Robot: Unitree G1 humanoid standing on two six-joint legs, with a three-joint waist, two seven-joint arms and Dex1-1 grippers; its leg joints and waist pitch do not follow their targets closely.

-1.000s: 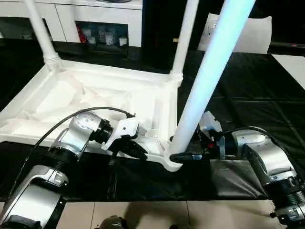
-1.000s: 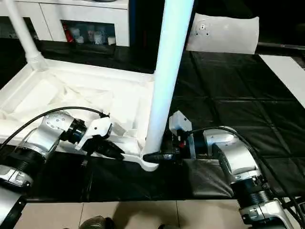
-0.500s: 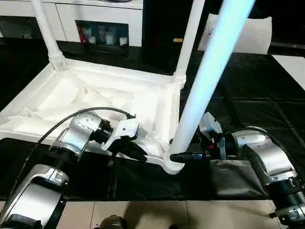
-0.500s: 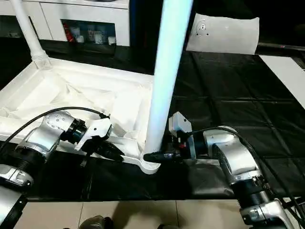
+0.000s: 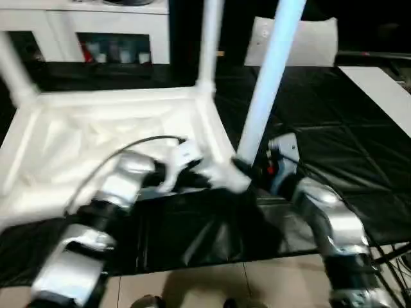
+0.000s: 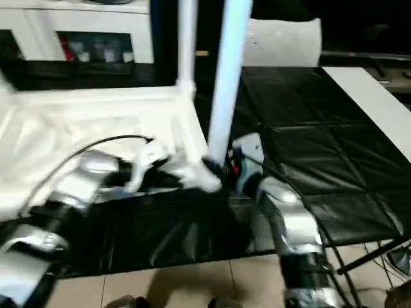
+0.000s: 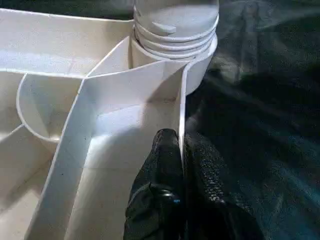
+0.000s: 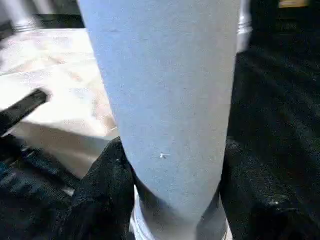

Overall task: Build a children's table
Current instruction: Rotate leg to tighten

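Upside down across the left and centre of the head views, on black sheeting: white plastic children's table top [image 5: 77, 138], ribbed underside up. Rising from its near right corner socket [image 7: 200, 60], steeply and leaning toward the upper right: long white tapered tubular leg [image 5: 270, 70], long axis close to vertical. Right gripper [image 8: 170, 200] straddling the foot of that leg, one black finger [image 8: 105, 190] on either side, closed about the tube just above the socket, so the nearer arm for seating or turning it. Left gripper [image 7: 182, 200] clamped shut on the thin white side wall [image 7: 181, 117] of the top, just short of the same socket, steadying the corner. Another upright white leg [image 5: 210, 38] in the far right corner, and one at the far left [image 5: 16, 74]. Flat whitish plastic panel [image 5: 302, 38] at upper right, well apart. Nothing between right gripper and leg; the left gripper's cable [image 5: 122, 154] trailing over the underside, clear of the socket.
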